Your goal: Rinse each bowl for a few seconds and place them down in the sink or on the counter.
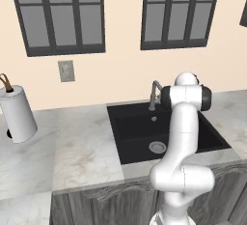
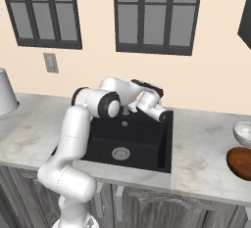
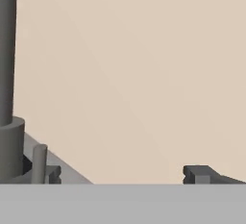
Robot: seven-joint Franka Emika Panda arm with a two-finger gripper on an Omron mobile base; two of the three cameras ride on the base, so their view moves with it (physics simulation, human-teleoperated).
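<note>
Item count for the scene:

- Windows: two, dark-framed, on the back wall (image 1: 58, 14) and (image 1: 179, 10).
- Wall outlet plate (image 1: 66, 71): one.
- Sink (image 1: 140, 137): one black basin with one round silver drain (image 1: 157, 147).
- Tap (image 1: 154, 93): one.
- Paper towel roll (image 1: 17, 114): one, white, upright.
- Bowls: two at the right edge of the counter (image 2: 201, 144), one reddish-brown (image 2: 241, 162) and one pale (image 2: 243, 132).
- Robot arm (image 1: 182, 142): one.

Reddish-brown bowl (image 2: 241, 162) upright at counter (image 2: 206, 144) right end, nr front edge; black sink (image 2: 127, 146) holds nothing.
</note>
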